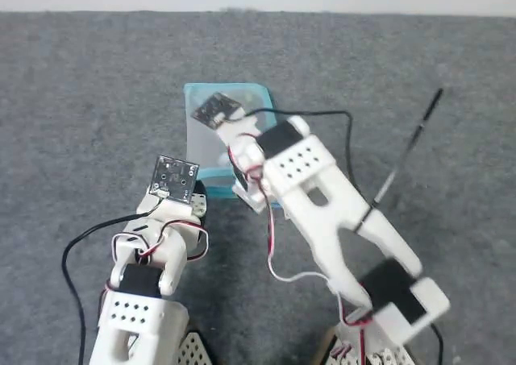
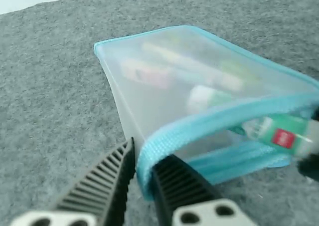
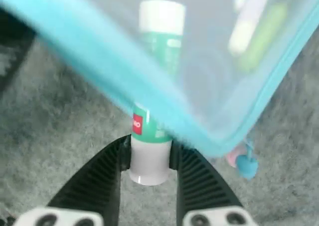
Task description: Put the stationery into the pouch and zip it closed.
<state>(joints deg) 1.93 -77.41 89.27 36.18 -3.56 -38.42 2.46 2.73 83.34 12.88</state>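
High view puts the pouch at upper centre of the frame on the mat, its mouth turned toward the bottom edge, where both arms stand. Our left gripper is pressed together on the teal zipper rim at one corner of the mouth, lifting that lip off the mat. Our right gripper pinches the glue stick by its white base, cap end leading. We judge the stick to be partly through the mouth, with its cap under the clear wall and its base outside. Deeper inside lie pens and other pieces.

To do this step well, we hold the left pinch firm and high so the mouth gapes. We push the stick along its own axis, low and flat, so the cap slides under the raised rim rather than catching on the zipper. We let go only once the base has passed the rim. Released early, the stick may roll back out or lie across the zipper track and block closing. The right fingers should spread only a little, since the lip hangs close above them. The zipper pull hangs just beside the right gripper, at what we judge to be the corner opposite the left pinch. That arm looks well placed for zipping afterwards, with the left pinch as anchor.
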